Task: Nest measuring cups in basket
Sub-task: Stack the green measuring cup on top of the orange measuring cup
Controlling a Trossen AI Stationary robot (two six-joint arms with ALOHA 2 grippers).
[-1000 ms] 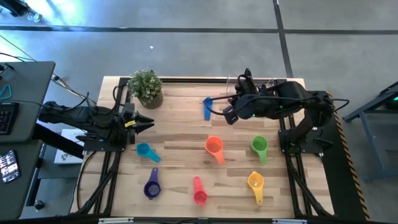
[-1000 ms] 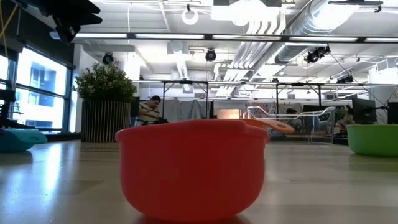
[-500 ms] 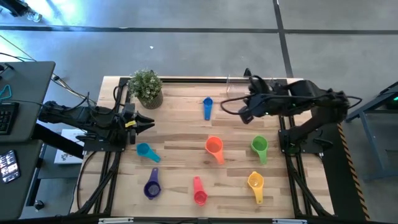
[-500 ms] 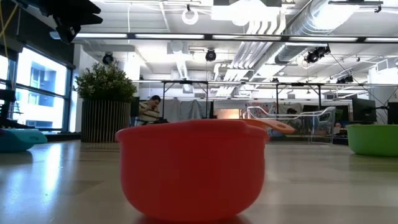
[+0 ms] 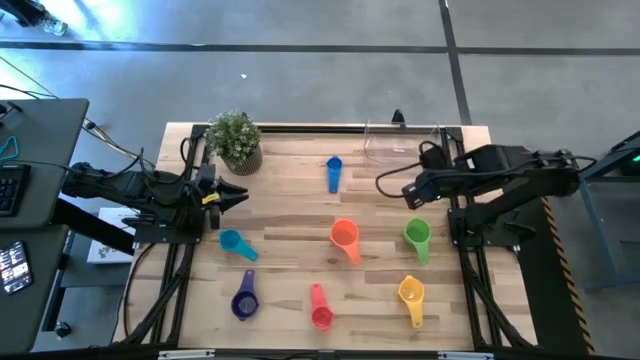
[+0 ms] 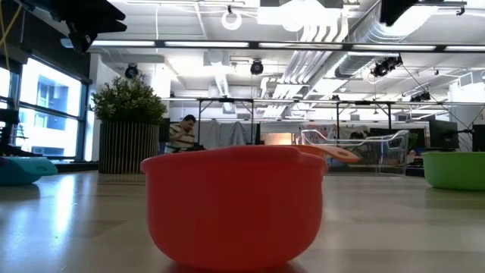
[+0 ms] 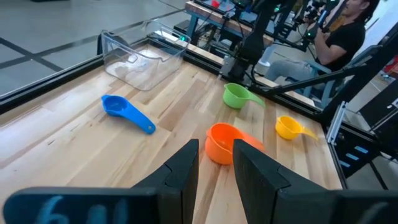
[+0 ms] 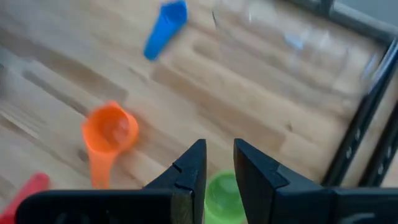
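The basket (image 5: 402,142), a clear low-walled bin, sits at the table's (image 5: 290,225) far edge. Blue cup (image 5: 333,173) lies just beside it; the rest lie nearer. Right gripper (image 5: 410,193) hovers by the basket, fingers narrowly parted, holding nothing. Left gripper (image 5: 240,197) is by the plant, likewise parted and empty.

seven measuring cups (image 5: 344,236), one basket (image 5: 400,144), one potted plant (image 5: 235,141)

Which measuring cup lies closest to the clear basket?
The blue cup, alone near the table's far edge, just left of the basket; the other six sit farther toward the near edge.
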